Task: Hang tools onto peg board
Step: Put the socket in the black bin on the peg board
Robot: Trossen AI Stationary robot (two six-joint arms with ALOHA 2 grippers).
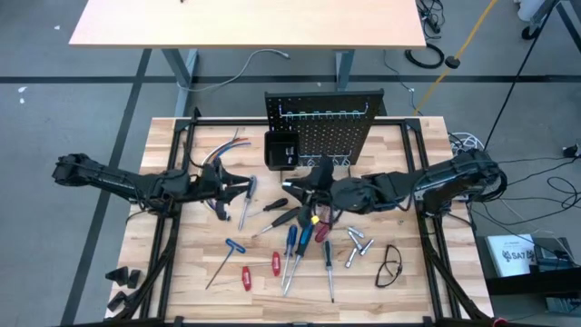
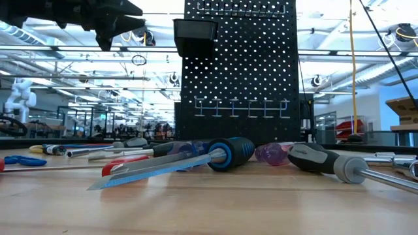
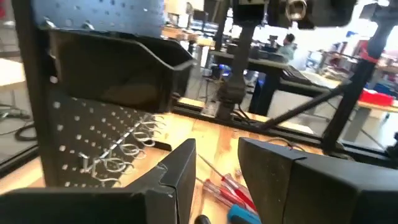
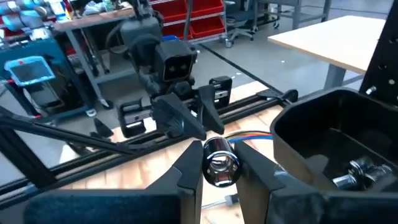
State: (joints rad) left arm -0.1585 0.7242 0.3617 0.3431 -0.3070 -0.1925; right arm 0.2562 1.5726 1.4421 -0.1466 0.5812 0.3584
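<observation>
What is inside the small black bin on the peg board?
The right wrist view shows silver bits low in the bin. Its near wall hides the rest of the floor, so a count is impossible.

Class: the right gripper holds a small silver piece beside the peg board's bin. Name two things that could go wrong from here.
1. The right gripper pinches the rounded silver bit only by its sides; it might slip out before reaching the black bin.
2. The left gripper hovers open close by, so the arms may collide.

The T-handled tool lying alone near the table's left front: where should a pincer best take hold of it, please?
Probably mid-shaft on the T-handled tool, coming straight down, pincer straddling it: the slim shaft lies flat with bare wood on both sides.
</observation>
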